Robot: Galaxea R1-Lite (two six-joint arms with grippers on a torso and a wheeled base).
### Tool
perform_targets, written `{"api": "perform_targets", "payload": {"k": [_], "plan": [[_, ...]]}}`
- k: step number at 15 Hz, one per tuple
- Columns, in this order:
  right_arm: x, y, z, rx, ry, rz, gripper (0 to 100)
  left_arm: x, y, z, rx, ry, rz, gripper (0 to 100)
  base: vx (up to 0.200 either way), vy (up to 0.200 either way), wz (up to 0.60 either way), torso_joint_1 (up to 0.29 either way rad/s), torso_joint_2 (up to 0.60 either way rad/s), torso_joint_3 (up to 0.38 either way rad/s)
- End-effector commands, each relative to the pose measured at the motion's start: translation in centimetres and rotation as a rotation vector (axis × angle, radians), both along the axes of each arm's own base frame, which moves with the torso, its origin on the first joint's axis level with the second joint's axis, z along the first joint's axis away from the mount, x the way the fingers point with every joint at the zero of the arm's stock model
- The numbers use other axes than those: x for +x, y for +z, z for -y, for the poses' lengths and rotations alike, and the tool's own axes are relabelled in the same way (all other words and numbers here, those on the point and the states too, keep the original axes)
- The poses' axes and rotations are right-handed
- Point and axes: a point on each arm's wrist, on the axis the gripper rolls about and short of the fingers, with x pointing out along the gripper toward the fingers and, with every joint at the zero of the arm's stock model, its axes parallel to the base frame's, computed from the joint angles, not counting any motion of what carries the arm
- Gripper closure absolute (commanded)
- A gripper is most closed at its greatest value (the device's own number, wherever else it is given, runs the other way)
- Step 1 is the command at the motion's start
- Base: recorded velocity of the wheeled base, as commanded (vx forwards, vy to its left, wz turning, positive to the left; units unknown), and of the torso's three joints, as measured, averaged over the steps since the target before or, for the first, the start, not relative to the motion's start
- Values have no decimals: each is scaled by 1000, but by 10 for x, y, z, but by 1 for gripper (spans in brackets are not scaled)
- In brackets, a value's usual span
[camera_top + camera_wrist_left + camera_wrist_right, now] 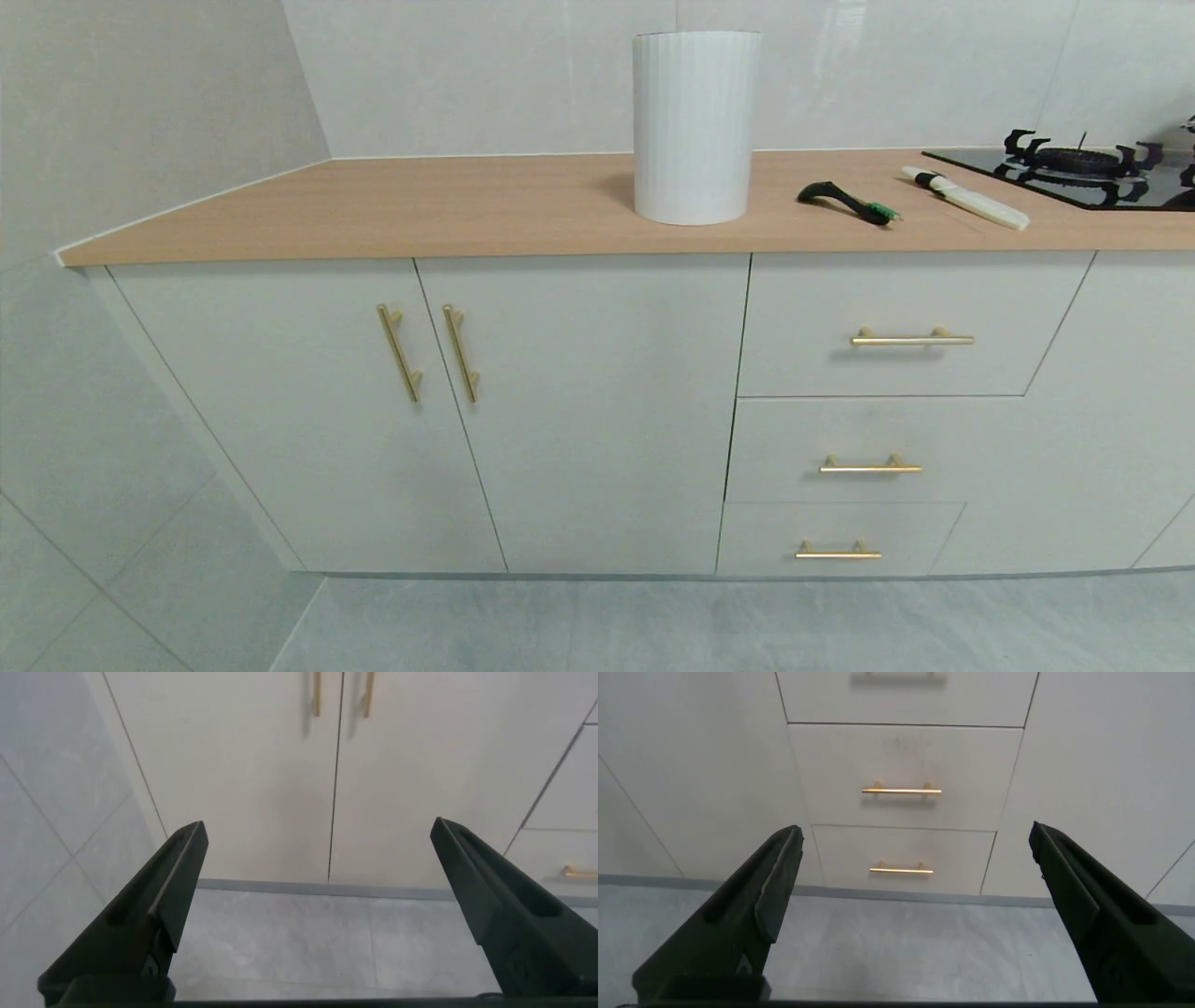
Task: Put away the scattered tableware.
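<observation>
A: Where does the tableware lie?

B: Both pieces are on the wooden countertop (373, 210), to the robot's right of the white ribbed canister (693, 126). The black-handled tool (845, 202) with a green tip lies near the canister. The white utensil (966, 197) with a dark band lies farther from it, close to the hob (1083, 168).

A: And the arms?

B: Both are low, well below the canister. The left gripper (322, 915) has its fingers spread wide with nothing between them, and it faces the double cabinet doors (336, 775) below and left of the canister. The right gripper (915, 915) is just as wide and bare, and it faces the drawers (901, 775) below and right of it.

A: So nothing has been collected. What could go wrong?

B: Probably the climb comes first. Rising from that height, an arm could clip the counter's front edge. The canister is also tall, so a sweeping forearm might tip it over. Both tools are slim and lie flat, so a closing finger could skid one away rather than lift it. The white one might slide onto the hob.

A: Is the canister the destination?

B: It looks likely, but the pictures do not settle that. The drawers are all closed.
</observation>
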Motion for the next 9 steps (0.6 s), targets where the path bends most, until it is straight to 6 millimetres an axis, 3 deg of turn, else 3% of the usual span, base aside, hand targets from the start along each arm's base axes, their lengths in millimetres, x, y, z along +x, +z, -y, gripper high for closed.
{"api": "perform_targets", "payload": {"k": [1, 3, 6, 9], "plan": [[0, 0, 0, 1, 1, -2, 0, 0, 0, 0, -1, 1, -1, 0, 0, 0, 0, 0, 0, 0], [0, 0, 0, 1, 1, -2, 0, 0, 0, 0, -1, 1, 0, 0, 0, 0, 0, 0, 0, 0], [0, 0, 0, 1, 1, -2, 0, 0, 0, 0, -2, 1, -1, 0, 200, 0, 0, 2, 4, 2], [0, 0, 0, -1, 1, -2, 0, 0, 0, 0, -4, 2, -1, 0, 0, 0, 0, 0, 0, 0]]}}
